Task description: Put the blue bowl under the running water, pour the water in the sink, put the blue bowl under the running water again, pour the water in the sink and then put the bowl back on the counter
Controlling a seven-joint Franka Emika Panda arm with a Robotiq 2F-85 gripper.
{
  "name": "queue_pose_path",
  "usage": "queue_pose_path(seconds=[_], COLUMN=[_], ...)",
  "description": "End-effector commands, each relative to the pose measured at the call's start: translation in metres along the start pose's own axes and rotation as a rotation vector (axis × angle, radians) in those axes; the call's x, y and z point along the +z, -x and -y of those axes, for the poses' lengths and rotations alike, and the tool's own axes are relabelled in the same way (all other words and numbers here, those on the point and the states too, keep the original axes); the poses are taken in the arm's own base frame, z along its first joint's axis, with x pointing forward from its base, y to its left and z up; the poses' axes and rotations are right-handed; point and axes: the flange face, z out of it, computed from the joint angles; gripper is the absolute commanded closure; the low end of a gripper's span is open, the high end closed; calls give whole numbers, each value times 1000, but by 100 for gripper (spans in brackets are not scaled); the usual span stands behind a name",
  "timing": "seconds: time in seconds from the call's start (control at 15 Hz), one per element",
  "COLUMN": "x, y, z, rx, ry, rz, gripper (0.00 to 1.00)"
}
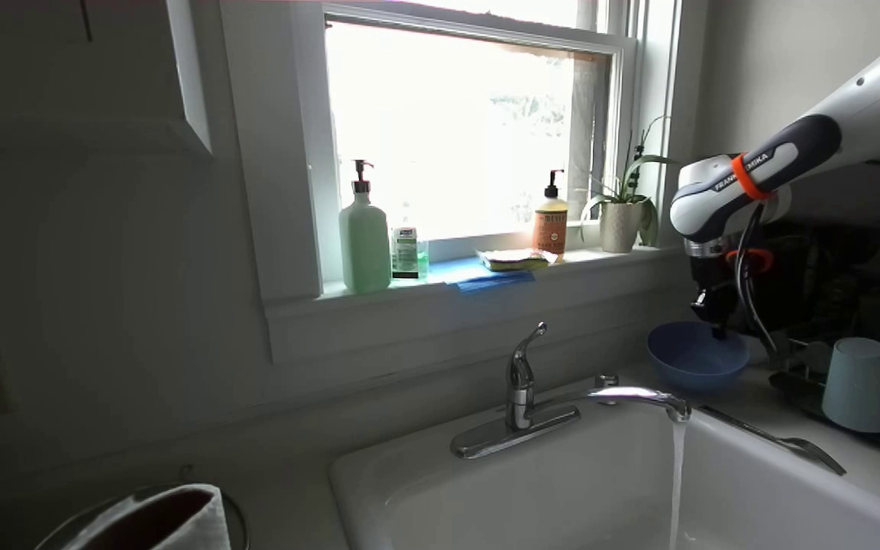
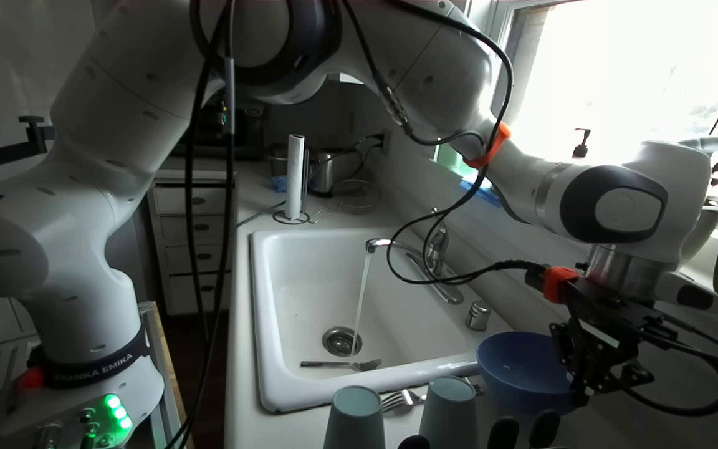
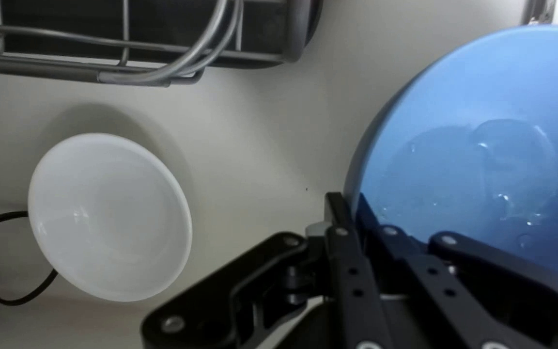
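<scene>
Wrist view: gripper (image 3: 351, 206) clamped on rim of blue bowl (image 3: 458, 92), right of frame, small puddle (image 3: 516, 165) inside. In an exterior view, bowl's lower right, just beside sink (image 2: 315, 287); running water (image 2: 360, 305) falls mid-frame. Can't tell from here if bowl touches counter (image 3: 264, 145).

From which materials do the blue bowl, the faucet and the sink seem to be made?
The blue bowl: probably plastic, evenly coloured, thin rim, soft sheen, though ceramic is possible.
The faucet: polished metal, likely chrome, given its mirror-like highlights.
The sink: glossy white, perhaps enamel; its rim catches light, but acrylic is possible.
</scene>
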Motion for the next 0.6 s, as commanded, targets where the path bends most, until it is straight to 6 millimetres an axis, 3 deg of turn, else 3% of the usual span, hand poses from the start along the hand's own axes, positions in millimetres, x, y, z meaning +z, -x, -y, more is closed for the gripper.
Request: queue_pose_path(seconds=[0.0,0.13,0.27,0.53], x=[3,6,5,-4], y=[-11,-13,-14,-12], z=[-3,-2,-1,5], rx=[25,24,24,9], ry=[-16,-12,-10,-11], rz=[-11,-7,-12,-22], gripper=[93,68,59,31])
